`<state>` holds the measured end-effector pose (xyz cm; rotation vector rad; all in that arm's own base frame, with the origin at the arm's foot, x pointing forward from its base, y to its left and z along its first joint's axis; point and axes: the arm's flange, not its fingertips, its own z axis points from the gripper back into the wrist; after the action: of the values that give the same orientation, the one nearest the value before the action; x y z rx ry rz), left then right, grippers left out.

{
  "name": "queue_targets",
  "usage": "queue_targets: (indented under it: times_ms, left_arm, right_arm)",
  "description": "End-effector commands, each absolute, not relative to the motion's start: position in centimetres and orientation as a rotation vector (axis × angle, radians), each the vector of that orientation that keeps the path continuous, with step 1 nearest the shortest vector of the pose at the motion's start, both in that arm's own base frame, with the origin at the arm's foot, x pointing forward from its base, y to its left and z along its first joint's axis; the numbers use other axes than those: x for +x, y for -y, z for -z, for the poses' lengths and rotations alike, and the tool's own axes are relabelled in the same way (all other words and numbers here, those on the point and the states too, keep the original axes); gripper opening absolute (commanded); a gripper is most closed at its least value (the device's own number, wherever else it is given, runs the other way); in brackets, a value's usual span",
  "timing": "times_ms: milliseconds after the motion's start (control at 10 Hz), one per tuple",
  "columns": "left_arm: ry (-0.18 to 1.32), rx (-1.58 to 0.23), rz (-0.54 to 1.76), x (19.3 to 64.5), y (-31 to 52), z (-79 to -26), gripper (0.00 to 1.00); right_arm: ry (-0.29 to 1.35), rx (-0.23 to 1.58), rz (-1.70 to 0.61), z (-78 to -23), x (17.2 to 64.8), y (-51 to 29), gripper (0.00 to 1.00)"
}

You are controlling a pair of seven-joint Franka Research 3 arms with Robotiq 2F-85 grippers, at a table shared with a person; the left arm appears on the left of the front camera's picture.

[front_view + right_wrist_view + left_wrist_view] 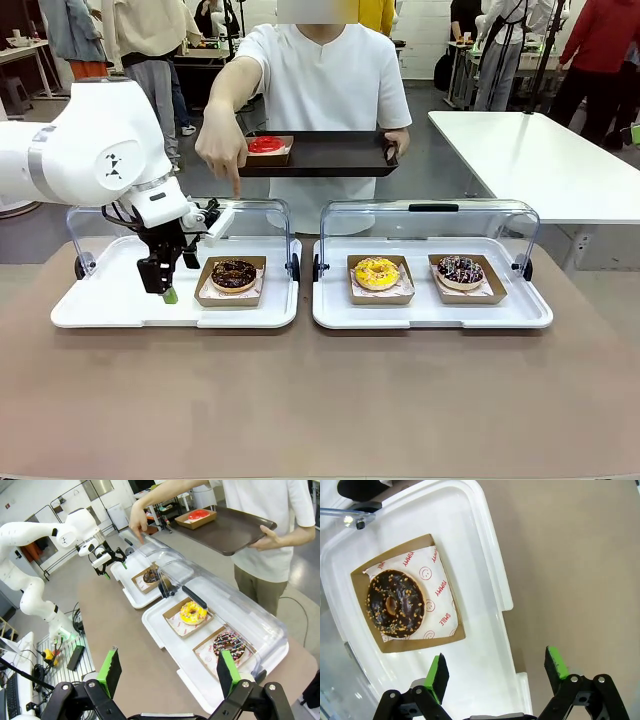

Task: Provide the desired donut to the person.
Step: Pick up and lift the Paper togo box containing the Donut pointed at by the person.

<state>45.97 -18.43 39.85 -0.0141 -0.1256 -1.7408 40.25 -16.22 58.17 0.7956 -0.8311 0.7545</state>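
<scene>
Pointed out by the person's hand (222, 150), at 12 o'clock above it: chocolate donut (233, 274) in its cardboard boat (258, 264), on the white tray (110, 312). Just at 9 o'clock of it, left gripper (170, 288), fingers spread wide, empty. Right gripper (167, 672) likewise spread, empty, well off. Likely trouble: pinching icing instead of cardboard, so smearing or tipping; clipping the raised clear lid (250, 212) at 12 o'clock; lifting into the pointing hand.

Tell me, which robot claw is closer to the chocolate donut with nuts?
The left one. The left gripper hangs open above the white tray's edge, close to the chocolate donut. The right gripper is open too, far off by the other tray with the yellow donut.
</scene>
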Motion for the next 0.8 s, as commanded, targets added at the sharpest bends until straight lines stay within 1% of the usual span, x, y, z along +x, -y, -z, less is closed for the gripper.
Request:
queue_targets:
  times_ms: [0, 500, 700]
  left_arm:
    - [0.135, 0.0, 1.687, 45.8, 19.7, -38.5, 1.0]
    - [0.116, -0.012, 1.613, 47.1, 20.9, -35.5, 1.0]
    - [0.114, 0.056, 1.58, 48.1, 21.1, -35.2, 1.0]
  right_arm:
    - [0.829, 0.797, -0.755, -58.1, 40.2, 16.1, 1.0]
    - [0.829, 0.797, -0.755, -58.1, 40.2, 16.1, 1.0]
    - [0.829, 0.797, -0.755, -58.1, 40.2, 16.1, 1.0]
